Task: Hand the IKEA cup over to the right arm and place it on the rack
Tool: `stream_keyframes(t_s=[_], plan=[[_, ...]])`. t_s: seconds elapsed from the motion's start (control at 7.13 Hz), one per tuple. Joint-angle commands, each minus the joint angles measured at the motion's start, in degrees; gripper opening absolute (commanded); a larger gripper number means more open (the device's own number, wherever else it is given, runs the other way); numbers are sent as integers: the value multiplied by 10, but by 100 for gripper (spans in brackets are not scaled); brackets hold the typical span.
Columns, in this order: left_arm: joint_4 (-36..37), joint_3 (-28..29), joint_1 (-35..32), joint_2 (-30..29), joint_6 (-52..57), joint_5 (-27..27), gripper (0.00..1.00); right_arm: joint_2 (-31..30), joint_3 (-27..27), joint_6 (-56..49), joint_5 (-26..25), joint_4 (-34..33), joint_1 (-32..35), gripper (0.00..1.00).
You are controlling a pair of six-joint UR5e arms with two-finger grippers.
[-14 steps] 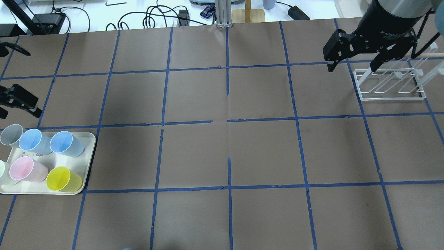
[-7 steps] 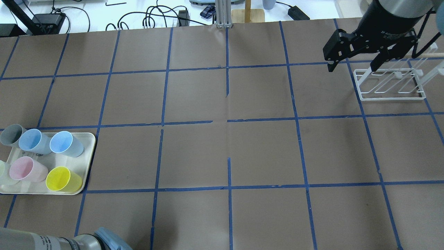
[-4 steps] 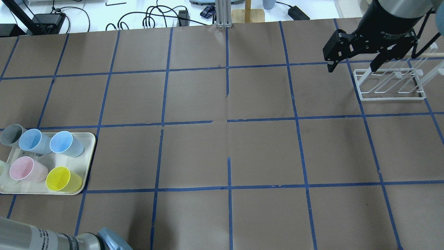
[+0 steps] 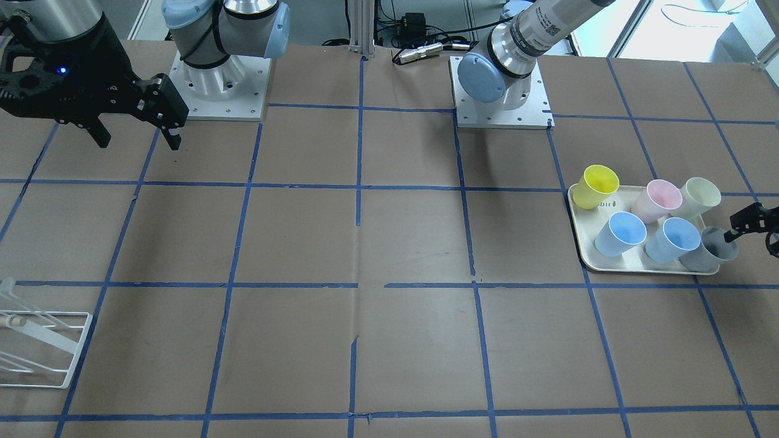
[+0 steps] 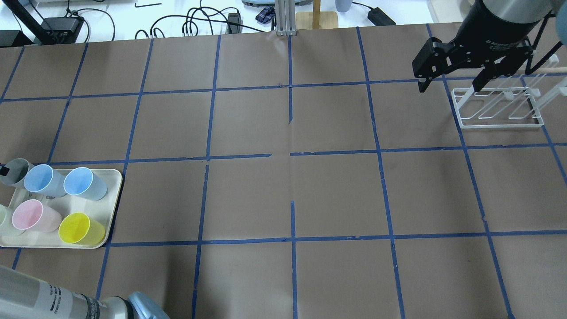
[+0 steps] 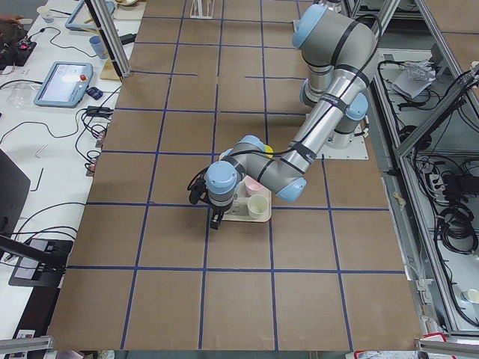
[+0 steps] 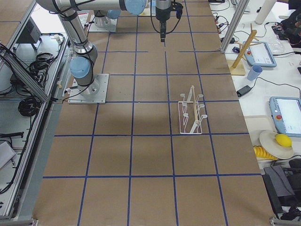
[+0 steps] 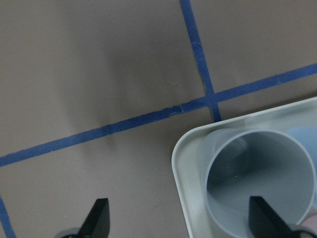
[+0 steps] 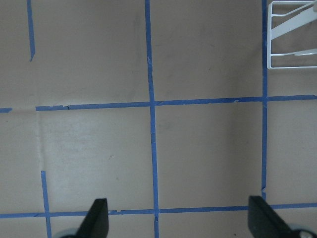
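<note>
The grey IKEA cup (image 5: 13,172) stands upright in the far left corner of the cream tray (image 5: 114,177). It also shows in the front view (image 4: 712,250) and in the left wrist view (image 8: 257,181). My left gripper (image 8: 181,218) is open and hangs over that tray corner, one finger above the cup's mouth and the other over the table. It shows at the front view's right edge (image 4: 753,236). My right gripper (image 5: 449,84) is open and empty, held above the table beside the white wire rack (image 5: 500,106).
On the tray stand two light blue cups (image 5: 84,184), a pink cup (image 5: 33,216), a yellow cup (image 5: 79,228) and a cream cup (image 4: 700,196). The left arm's upper arm is at the near left. Cables and stands lie beyond the table's far edge.
The left gripper left its spot over the table behind the tray and is now at the grey cup. The left arm's upper arm has come in at the bottom left. The right arm has not moved.
</note>
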Motion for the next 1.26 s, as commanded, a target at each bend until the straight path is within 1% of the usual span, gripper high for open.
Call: stream_keyframes(t_s=[0.0,0.28,0.42,0.56,0.84,0.98,1.12], plan=[[-9,4,-16,-8,-4,12,100,0,0,-1,0,0,0,100],[-9,2,-18,-14,-33,12,100,0,-1,-1,0,0,0,100],[-6,3,-18,-25,-40,14,98,-1,0,-1,0,1,0,100],[-3,3,-18,-33,-41,29,97,-1,-1,-1,0,1,0,100],[0,3,-17,-46,-40,30,95,-1,0,-1,0,1,0,100],[0,4,-17,-45,-39,32,89,-1,0,-1,0,1,0,100],[1,6,-17,-45,-36,40,58,-1,0,-1,0,1,0,100]])
